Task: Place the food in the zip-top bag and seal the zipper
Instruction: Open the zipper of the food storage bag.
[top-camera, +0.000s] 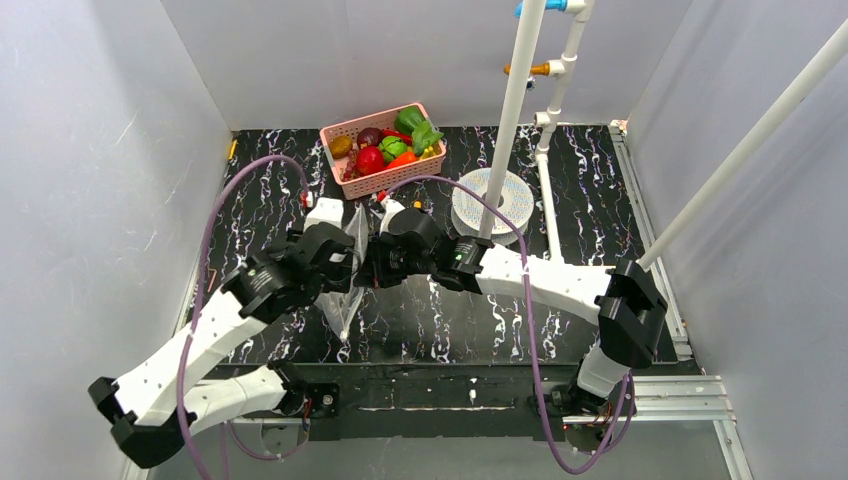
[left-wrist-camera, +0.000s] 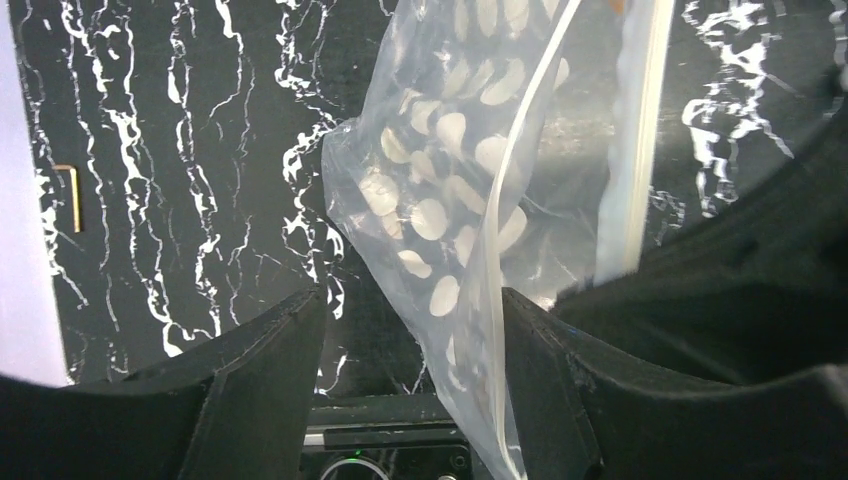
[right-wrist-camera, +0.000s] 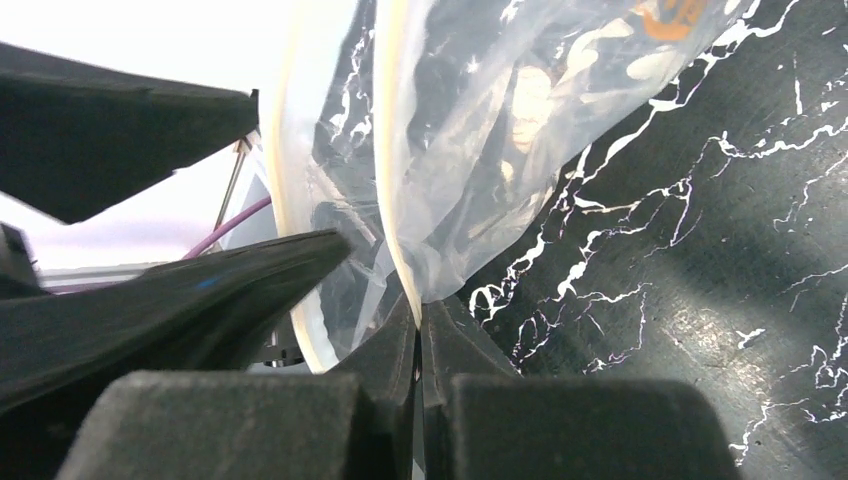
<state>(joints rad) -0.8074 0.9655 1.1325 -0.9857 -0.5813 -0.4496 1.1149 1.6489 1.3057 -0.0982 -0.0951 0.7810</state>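
Hanging over the counter (top-camera: 600, 200), the bag (left-wrist-camera: 450, 180) was pinched only by the right tool (right-wrist-camera: 420, 330); the left tool (left-wrist-camera: 410, 310) stood spread around it. It could slip and flop down. Food (top-camera: 385, 150) sat in the basket (top-camera: 340, 132).

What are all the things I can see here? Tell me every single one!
basket: one, pink, far side of the table
toy food: several pieces, red, green, purple, brown and orange, all in the basket
zip-top bag: one, clear with white dots, mid-table between the two grippers
round disc: one, white, right of the basket, at the foot of a pipe
pipes: three, white, right half of the scene
table: one, black with white veins
left gripper: one, black, open, with the bag hanging between its fingers
right gripper: one, black, shut on the bag's edge
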